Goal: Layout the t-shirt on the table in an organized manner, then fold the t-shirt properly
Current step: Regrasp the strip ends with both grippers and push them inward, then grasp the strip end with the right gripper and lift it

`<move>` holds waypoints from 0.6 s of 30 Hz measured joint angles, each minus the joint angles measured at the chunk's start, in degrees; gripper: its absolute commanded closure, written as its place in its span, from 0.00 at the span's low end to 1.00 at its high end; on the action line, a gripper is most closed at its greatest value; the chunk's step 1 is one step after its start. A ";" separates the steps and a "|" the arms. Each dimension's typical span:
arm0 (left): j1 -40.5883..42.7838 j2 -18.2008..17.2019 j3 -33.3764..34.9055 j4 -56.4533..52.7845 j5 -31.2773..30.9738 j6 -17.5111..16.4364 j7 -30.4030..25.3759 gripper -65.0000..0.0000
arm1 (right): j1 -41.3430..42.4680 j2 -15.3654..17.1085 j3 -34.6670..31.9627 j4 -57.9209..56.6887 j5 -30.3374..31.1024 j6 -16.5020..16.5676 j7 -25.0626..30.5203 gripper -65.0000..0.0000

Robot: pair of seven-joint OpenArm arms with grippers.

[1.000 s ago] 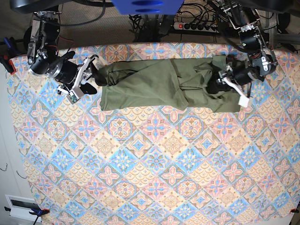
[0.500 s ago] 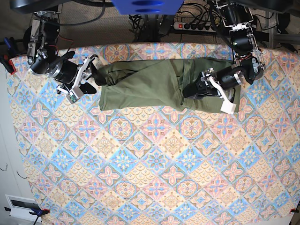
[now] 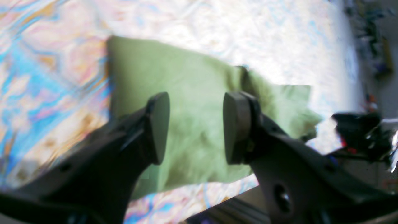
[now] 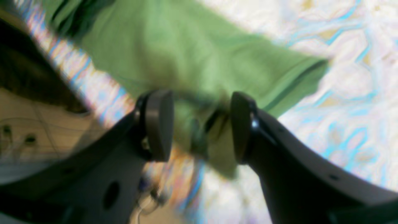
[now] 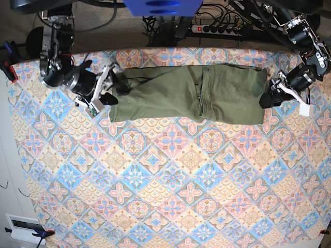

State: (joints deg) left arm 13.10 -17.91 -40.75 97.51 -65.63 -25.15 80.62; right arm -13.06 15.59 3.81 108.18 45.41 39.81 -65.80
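Observation:
The olive-green t-shirt (image 5: 181, 93) lies stretched sideways as a long band near the far edge of the patterned table (image 5: 170, 175), with a crease down its middle. My left gripper (image 5: 268, 98) sits at the shirt's right end, just off the hem. In the left wrist view the left gripper (image 3: 196, 127) is open and holds nothing, and the t-shirt (image 3: 186, 81) lies flat beyond it. My right gripper (image 5: 110, 85) is at the bunched left end. In the right wrist view the right gripper (image 4: 199, 127) stands open, with a rumpled fold of the t-shirt (image 4: 174, 53) below its fingers (image 4: 158, 124).
A power strip (image 5: 217, 28) and cables lie behind the table's far edge. A blue part (image 5: 160, 6) hangs over the top centre. A red-tipped clamp (image 5: 8, 70) grips the left edge. A white box (image 5: 23, 227) sits off the near left corner.
My left arm has drawn back from over the shirt's right half to its right end, and that half now lies spread flatter. My right gripper has stayed at the shirt's left end.

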 measured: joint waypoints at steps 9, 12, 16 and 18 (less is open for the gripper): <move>1.22 0.96 0.04 -0.07 1.44 0.00 0.46 0.57 | 1.31 -1.46 5.46 -6.16 0.31 -0.17 -1.11 0.21; 0.98 0.72 0.04 -0.07 1.75 -0.02 0.33 0.57 | 2.60 -1.66 5.44 -7.93 1.36 0.02 -0.04 0.21; 1.16 0.76 0.07 -0.07 1.38 -0.04 0.22 0.57 | 1.88 -2.36 5.66 -12.20 0.59 0.00 -1.09 0.21; 1.33 0.92 0.07 -0.07 1.53 -0.07 0.22 0.57 | 2.93 -3.26 7.04 -14.21 0.09 -0.02 -1.38 0.21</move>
State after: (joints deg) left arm 14.44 -16.99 -40.69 97.45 -64.10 -25.21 80.84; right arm -10.13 12.34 10.85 93.97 45.50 39.79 -67.18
